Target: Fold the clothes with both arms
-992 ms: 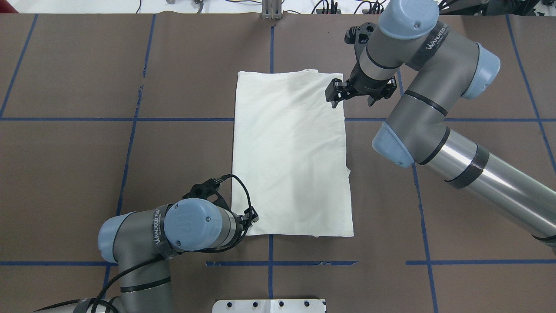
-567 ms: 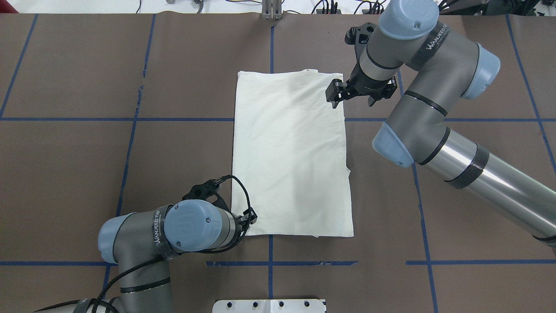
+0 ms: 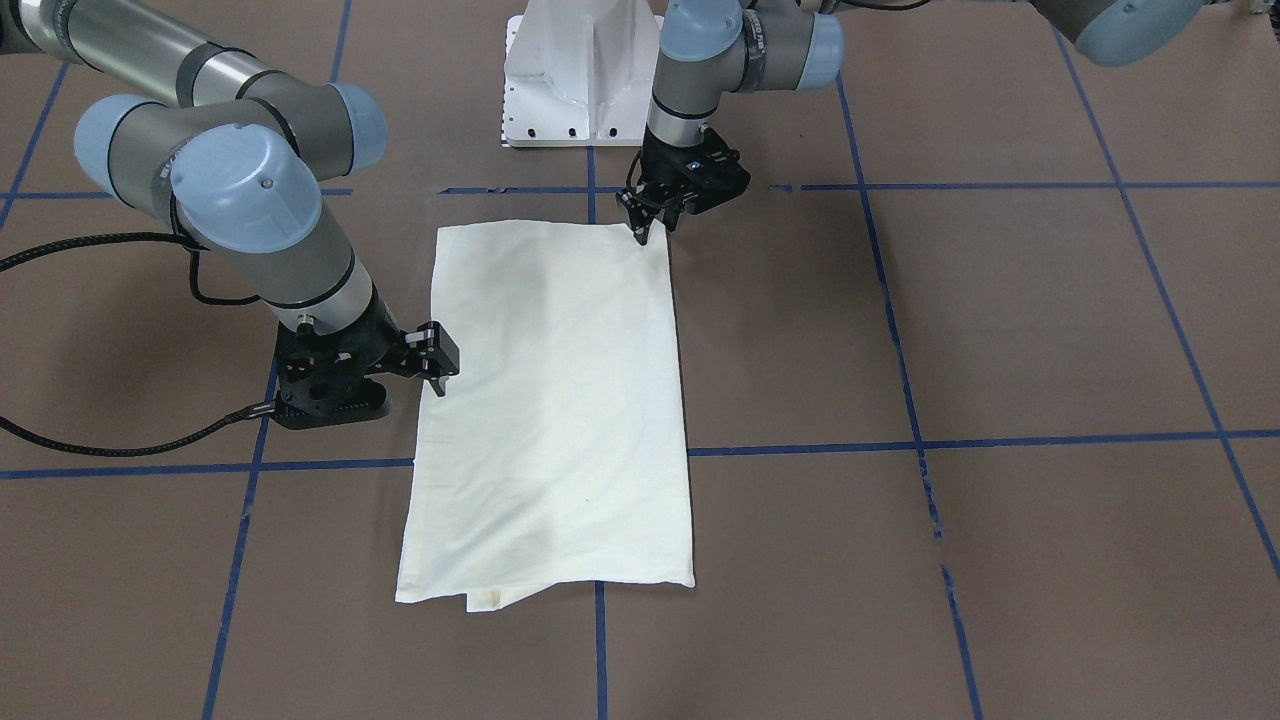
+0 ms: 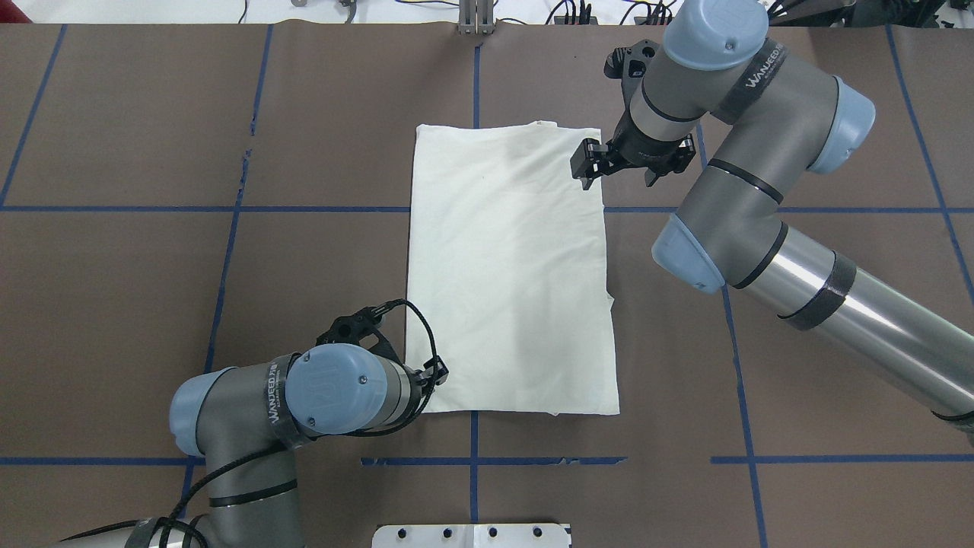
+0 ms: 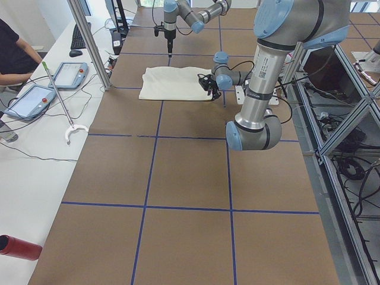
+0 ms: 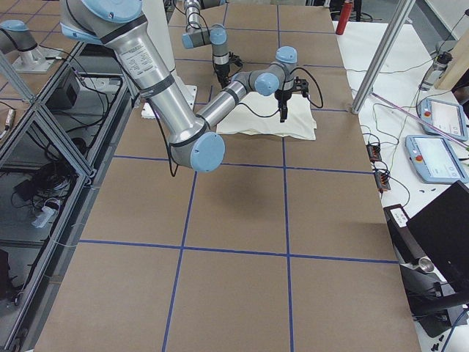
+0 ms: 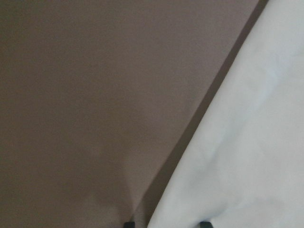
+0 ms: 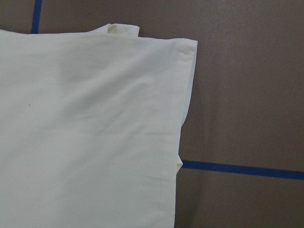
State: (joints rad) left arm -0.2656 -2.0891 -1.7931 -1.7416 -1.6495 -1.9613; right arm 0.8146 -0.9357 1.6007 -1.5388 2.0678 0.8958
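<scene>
The clothes (image 4: pixel 510 266) lie cream side up on the brown table, folded into a long narrow rectangle, also visible in the front view (image 3: pixel 550 400). My left gripper (image 4: pixel 440 373) hovers at the near left corner, largely hidden under its wrist. In the left wrist view the cloth (image 7: pixel 247 142) shows its edge running between two parted fingertips (image 7: pixel 204 223), so that gripper is open and holds nothing. My right gripper (image 4: pixel 618 176) stands open astride the far right edge of the cloth. Its wrist view shows the far corner of the fold (image 8: pixel 85 133) and no fingers.
The white pedestal base (image 4: pixel 472 535) sits at the near table edge. Blue tape lines (image 4: pixel 475 460) cross the brown table cover. On a side bench stand teach pendants (image 5: pixel 68 74), with a person's arm (image 5: pixel 12 74) beside them. A metal post (image 5: pixel 89 41) rises at the table's side.
The left wrist and gripper have shifted slightly back and left along the cloth's near corner. The right arm and the cloth have not moved.
</scene>
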